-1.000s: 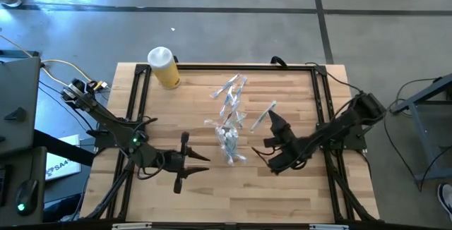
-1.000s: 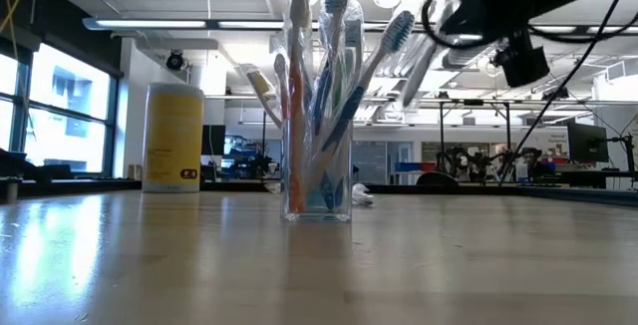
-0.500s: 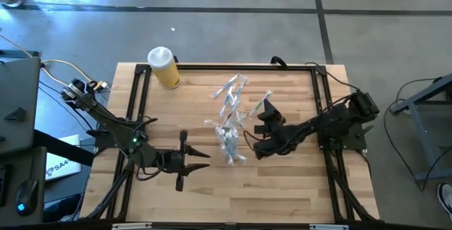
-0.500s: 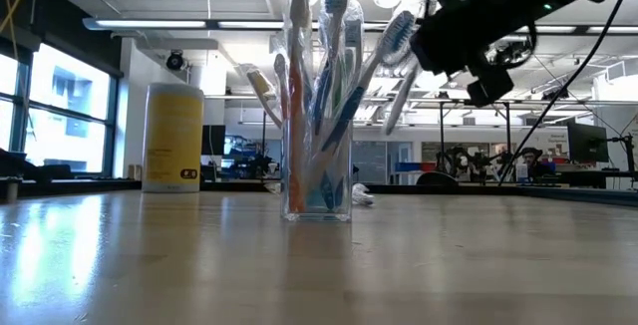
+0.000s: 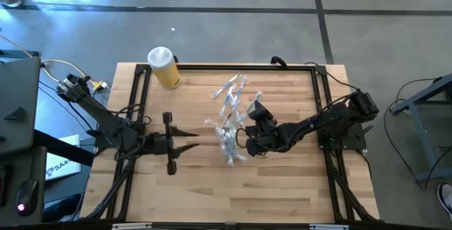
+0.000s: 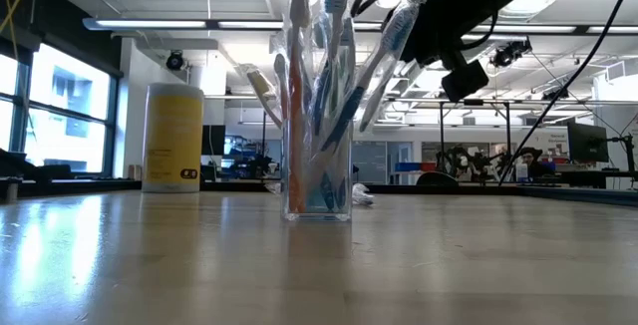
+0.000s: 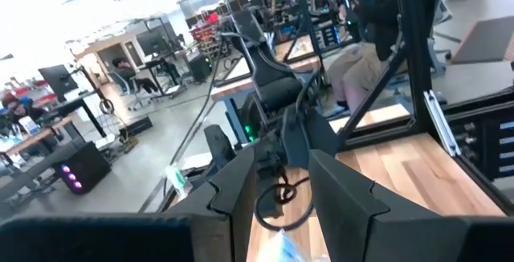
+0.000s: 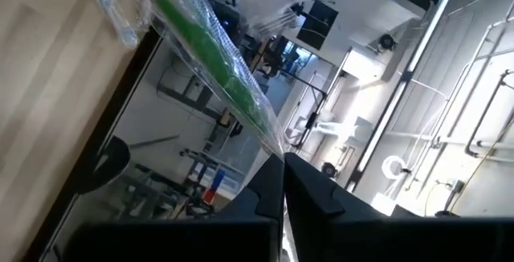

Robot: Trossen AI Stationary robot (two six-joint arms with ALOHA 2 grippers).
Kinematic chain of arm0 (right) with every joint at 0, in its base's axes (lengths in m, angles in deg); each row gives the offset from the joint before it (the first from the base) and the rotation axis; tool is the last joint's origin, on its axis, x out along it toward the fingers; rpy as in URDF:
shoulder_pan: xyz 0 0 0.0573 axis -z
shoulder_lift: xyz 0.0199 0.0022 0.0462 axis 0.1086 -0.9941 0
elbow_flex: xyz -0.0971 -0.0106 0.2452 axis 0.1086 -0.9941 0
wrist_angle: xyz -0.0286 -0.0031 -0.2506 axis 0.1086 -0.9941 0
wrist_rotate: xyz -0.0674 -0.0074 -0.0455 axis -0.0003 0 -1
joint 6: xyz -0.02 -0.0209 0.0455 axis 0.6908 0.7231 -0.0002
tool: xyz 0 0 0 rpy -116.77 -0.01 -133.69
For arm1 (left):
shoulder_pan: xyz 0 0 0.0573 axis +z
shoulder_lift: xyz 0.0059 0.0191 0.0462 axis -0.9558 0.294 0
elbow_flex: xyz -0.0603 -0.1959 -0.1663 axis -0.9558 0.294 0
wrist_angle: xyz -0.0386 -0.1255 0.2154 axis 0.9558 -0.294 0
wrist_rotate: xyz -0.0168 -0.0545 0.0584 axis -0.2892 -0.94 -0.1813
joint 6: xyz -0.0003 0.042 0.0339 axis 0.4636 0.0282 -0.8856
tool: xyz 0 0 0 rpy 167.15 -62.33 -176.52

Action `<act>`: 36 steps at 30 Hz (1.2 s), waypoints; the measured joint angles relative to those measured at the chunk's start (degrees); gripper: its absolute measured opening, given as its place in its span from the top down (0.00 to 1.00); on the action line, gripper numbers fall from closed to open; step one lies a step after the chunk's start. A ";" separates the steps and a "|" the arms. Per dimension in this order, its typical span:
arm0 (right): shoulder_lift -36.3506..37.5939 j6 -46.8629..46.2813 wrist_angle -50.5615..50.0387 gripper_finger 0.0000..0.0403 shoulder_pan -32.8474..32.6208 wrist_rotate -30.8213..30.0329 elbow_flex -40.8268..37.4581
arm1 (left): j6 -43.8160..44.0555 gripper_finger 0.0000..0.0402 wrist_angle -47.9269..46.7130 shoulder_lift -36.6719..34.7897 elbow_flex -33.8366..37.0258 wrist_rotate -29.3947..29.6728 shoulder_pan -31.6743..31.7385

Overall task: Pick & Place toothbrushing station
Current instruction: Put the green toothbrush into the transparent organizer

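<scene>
Right gripper [image 5: 253, 123] has swung in from the right half of the table over the last second and now sits just beside the clear cup [image 6: 317, 173], high up among the brush heads; fingers pinched tight on a wrapped toothbrush [image 8: 215, 63] with a green stripe, the wrapper running out from between the closed tips in the right wrist view. In the low view the carried brush [image 6: 384, 56] leans head-up toward the cup's rim, its lower end not yet down among the others. Cup stands upright near the table's [image 5: 296, 188] middle, already bristling with wrapped brushes, and reads unmoved against the earlier low views. A small pale object lies on the wood just behind it. Left gripper [image 5: 189, 142] has shifted a little up-table, fingers held at a narrow part-open gap with nothing between them, pointed at the cup from well apart. Yellow bottle [image 5: 164, 68] keeps its far-left corner. Judgement: placement step, close to its end for this brush; what remains is lowering it in and letting go
</scene>
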 joint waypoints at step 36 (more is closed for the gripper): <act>-7.27 38.33 55.38 0.99 7.08 22.67 -0.03 | 6.78 0.72 -8.76 -0.80 0.04 -0.16 0.00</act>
